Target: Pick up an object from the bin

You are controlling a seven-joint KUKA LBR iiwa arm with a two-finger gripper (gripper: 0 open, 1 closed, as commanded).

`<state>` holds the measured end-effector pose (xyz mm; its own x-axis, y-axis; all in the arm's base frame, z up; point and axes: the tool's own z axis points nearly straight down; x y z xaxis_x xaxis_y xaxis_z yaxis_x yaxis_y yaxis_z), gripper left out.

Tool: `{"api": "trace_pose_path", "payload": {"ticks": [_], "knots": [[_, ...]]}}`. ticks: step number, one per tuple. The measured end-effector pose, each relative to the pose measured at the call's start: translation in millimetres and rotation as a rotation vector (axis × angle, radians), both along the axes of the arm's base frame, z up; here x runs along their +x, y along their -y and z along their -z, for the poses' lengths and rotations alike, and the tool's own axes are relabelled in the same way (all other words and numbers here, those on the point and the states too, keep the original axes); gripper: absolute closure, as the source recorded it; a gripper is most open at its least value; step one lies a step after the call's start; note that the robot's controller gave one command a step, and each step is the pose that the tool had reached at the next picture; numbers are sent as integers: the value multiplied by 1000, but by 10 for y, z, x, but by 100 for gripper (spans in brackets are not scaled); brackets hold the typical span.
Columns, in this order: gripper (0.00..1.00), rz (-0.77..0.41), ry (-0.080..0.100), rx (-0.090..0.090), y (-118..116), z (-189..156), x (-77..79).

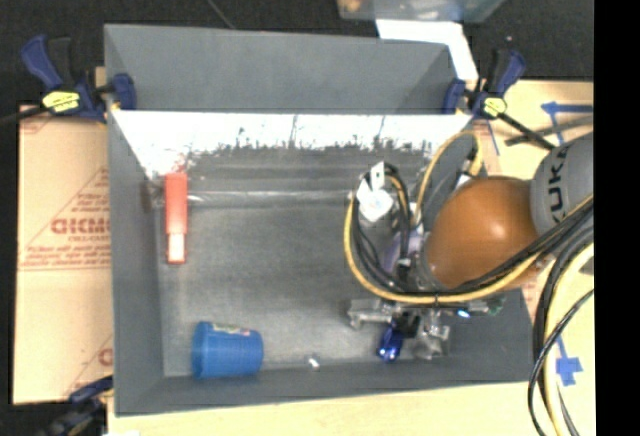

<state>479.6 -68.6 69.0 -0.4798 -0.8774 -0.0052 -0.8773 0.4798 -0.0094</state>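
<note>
Hand (402,332) sits low at the bin's (138,274) front right over a small dark-blue piece (390,346); spread or pressed together, I cannot tell. It looks light, hard, slippery: pinch across its middle.

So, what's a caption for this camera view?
Robot tool at a small blue thing, blue cup and orange stick apart.

The bin (280,274) holds one orange stick (176,217) on the left, one blue cup (227,349) in the near left corner, one small dark-blue thing (392,344) and one tiny pale scrap (313,361).
</note>
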Motion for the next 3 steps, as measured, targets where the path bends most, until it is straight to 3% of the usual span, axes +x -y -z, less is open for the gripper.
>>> {"api": "trace_pose_path", "payload": {"ticks": [1,3], "knots": [[100,-125,-5,-1,53,-12,123],[100,-122,-4,-1,53,-75,121]]}}
